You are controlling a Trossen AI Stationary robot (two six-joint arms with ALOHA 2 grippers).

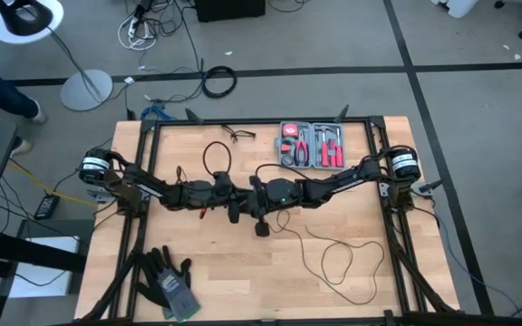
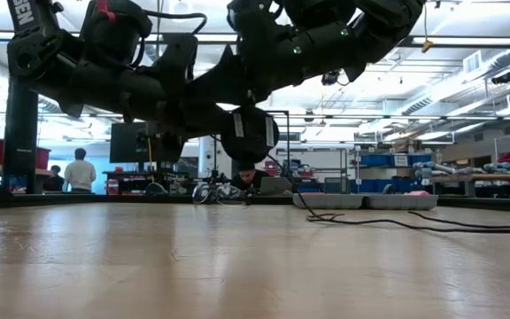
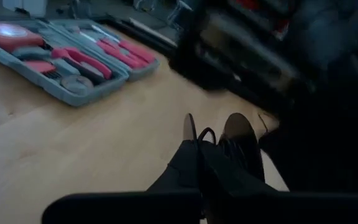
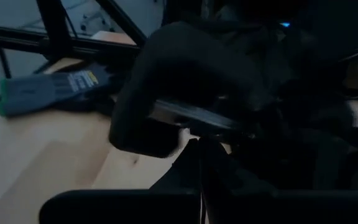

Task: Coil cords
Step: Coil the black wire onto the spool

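The cord is a thin black cable. Slack loops of it lie on the table's near right [image 1: 343, 258] and show in the low view [image 2: 370, 221]. A loop [image 1: 214, 158] of the arm's own cable stands out toward the far side beside the left arm. Both arms meet over the table's middle, tip to tip. My left gripper [image 1: 239, 193] [image 3: 199, 146] is shut, with small loops of cord [image 3: 205, 132] at its fingertips. My right gripper [image 1: 254, 193] [image 4: 199, 144] is shut too, close against the left gripper's body [image 4: 185, 81]. My left gripper pinches the cord between its two fingertips, where small loops [image 3: 199, 130] stick out past them. The fingers come nearly level from the table's left, above the wood. My right gripper is shut on the cord, coming nearly level from the table's right. The left gripper's body hides the place of contact. From there the cord hangs down slack [image 2: 297, 197] to the table.
A grey case of red-handled tools [image 1: 311, 145] lies at the far middle, with a small black wire item [image 1: 238, 136] to its left. Grey gloves [image 1: 169, 281] lie near the front left. Black frame rails [image 1: 383, 145] run along the table's sides.
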